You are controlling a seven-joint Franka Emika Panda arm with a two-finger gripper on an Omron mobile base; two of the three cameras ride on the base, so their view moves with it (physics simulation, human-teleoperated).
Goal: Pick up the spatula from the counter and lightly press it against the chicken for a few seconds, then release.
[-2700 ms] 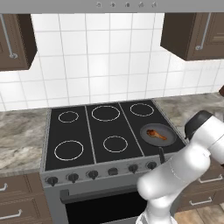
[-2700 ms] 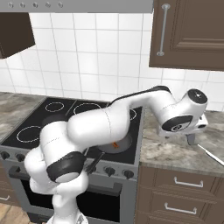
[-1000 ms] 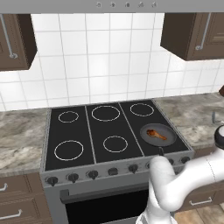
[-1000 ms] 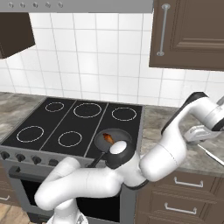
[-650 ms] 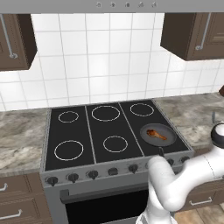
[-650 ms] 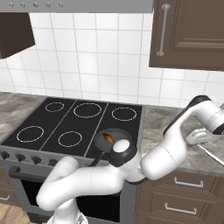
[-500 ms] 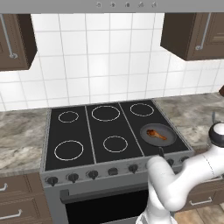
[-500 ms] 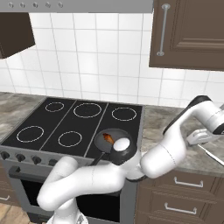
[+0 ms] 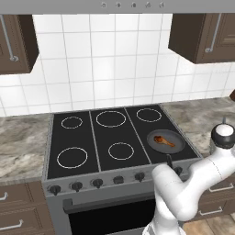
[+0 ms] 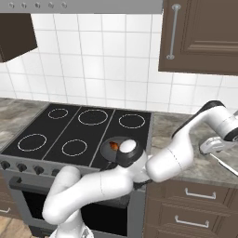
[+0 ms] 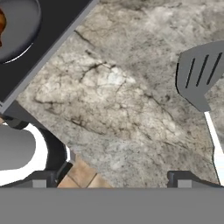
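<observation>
The end effector [image 11: 113, 177] is hovering with its two dark fingertips [image 11: 181, 176] spread as wide as they go and gripping nothing; between them the hand view is showing bare stone and a strip of tiled floor. From the right base view, the end effector [image 10: 216, 145] is hanging low over the grey-veined stone surface [image 10: 163, 124] to the right of the stove, just above the tool.

The black slotted spatula with a slim white handle [image 11: 197, 89] is lying flat on that surface [image 11: 118, 109], off towards the right fingertip, its head pointing away and its handle running back to the frame's edge. In the right base view the spatula [image 10: 224, 163] is showing as a thin pale line beside the hand.

It is looking light and stiff, with a smooth, narrow handle that is probably going to be slippery. Since it is lying flush on the stone, the fingers are likely needing to come down very close to the surface and close across the handle's width, a little behind the neck, so the head is not drooping or twisting.

Further out, the round dark frying pan [image 11: 22, 37] is sitting on the black glass cooktop [image 9: 110, 137], well apart from the tool, holding the browned piece of chicken [image 9: 163, 140]; soft meat is asking for only a gentle press
</observation>
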